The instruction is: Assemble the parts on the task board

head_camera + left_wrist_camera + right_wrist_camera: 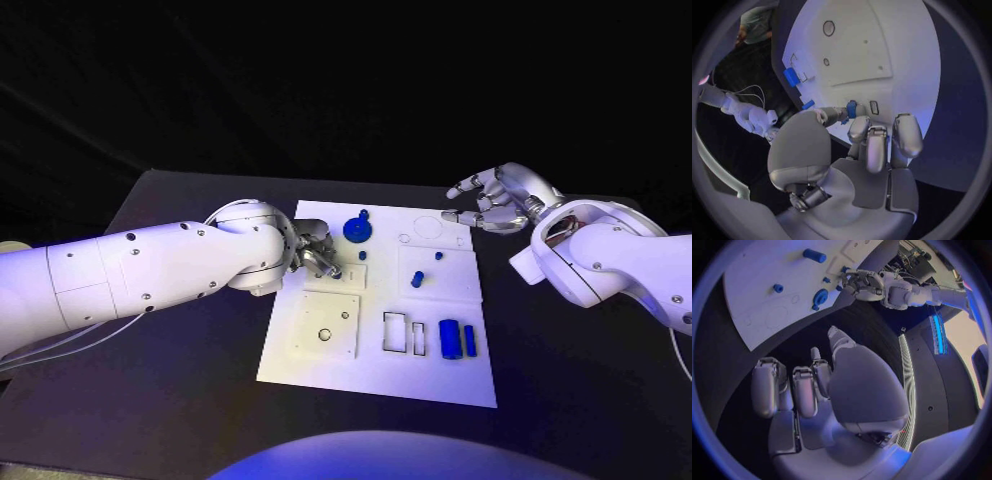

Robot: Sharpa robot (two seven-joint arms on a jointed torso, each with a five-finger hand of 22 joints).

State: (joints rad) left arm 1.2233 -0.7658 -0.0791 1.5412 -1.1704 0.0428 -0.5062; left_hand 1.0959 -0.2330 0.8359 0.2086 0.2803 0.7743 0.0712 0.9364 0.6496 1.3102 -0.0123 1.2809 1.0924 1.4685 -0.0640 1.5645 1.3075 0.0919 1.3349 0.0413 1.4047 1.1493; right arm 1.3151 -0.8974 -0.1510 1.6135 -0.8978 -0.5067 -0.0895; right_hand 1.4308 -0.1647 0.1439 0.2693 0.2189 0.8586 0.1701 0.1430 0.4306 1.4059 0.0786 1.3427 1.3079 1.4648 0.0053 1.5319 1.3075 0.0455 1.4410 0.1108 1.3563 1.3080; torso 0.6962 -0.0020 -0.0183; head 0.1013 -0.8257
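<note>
Parts lie scattered on the white task board (325, 375) at the middle of the black desk (173, 400). Two blue cylinders (451, 339) lie side by side near its right edge, long axes running toward and away from me. My left hand (315, 250) pinches a small blue part (851, 109) over the board's left edge. My right hand (495, 200) hovers beyond the far right corner, fingers curled apart, holding nothing.

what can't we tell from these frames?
- Left hand, head view: its own fingers hide the full shape of the part it holds.
- Part at its fingertips, left wrist view: too small to tell its shape.
- Outlined slots on the board, head view: too small to tell depth.
</note>
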